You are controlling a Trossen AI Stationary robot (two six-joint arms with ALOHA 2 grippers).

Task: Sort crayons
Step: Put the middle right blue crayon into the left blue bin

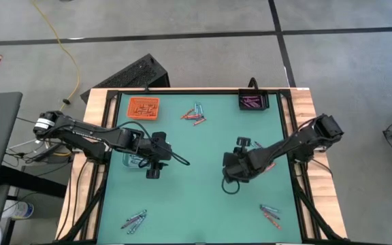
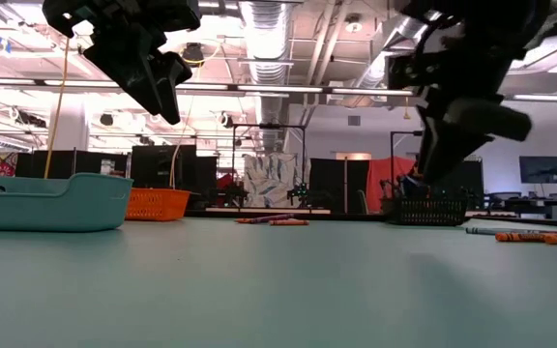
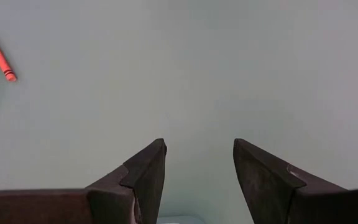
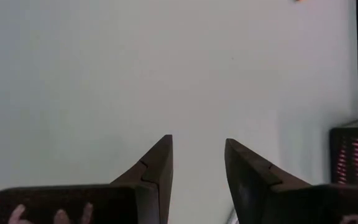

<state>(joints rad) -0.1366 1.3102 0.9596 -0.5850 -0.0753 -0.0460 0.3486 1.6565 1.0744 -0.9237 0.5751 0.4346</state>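
- Worktop (image 1: 196, 204): green, mostly bare in the middle.
- Left gripper (image 3: 197, 165), right gripper (image 4: 197, 155): both open, empty, hovering mid-worktop.
- Crayons: loose clusters at far centre (image 1: 196, 114), near left (image 1: 135, 220), near right (image 1: 271, 214); unsorted.
- Orange tray (image 1: 143, 107), black tray (image 1: 253, 101): some crayons inside; sorting appears partly done.

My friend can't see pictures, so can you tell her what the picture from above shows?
Two dark robot arms reach over a green table, the left end effector and right end effector both open and empty above its middle. Small crayon piles lie scattered, with an orange tray and a black tray along the far edge.
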